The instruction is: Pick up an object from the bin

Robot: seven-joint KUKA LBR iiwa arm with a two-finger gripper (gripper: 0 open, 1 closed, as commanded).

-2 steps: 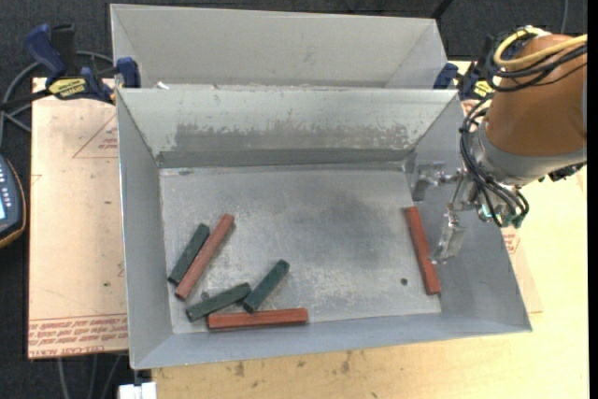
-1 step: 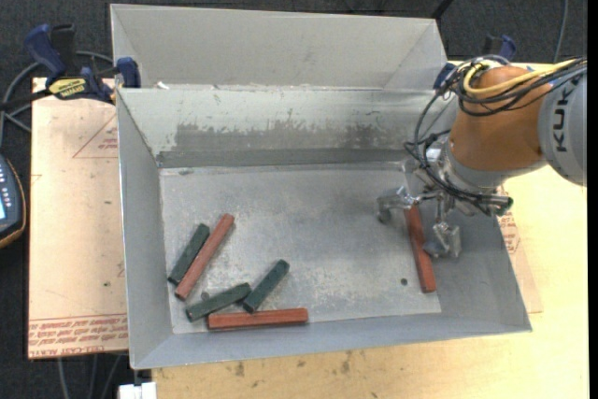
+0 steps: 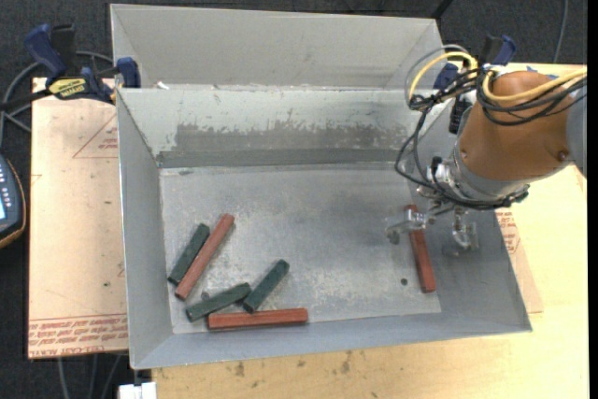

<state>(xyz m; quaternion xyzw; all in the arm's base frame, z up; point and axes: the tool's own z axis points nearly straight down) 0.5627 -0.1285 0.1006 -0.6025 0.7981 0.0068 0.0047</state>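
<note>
Fingers apart, my pincer (image 3: 434,229) hangs over the far end of a red-brown rectangular stick (image 3: 424,264), right side of the grey metal bin (image 3: 280,117); closing and lifting remain.

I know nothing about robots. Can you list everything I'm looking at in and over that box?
bin: one, grey metal, middle of the view.
lone red-brown bar: one, right side of the bin floor, its upper end just under the jaws.
other red-brown bars: two, front left of the floor; one slanted, one lying along the front wall.
dark green bars: three, front left; one beside the slanted red-brown bar, two just behind the front one.
arm: one, orange cover with cables, reaching in from the right.
jaws: one pair, metal, standing apart, low over the lone bar's upper end.
</note>
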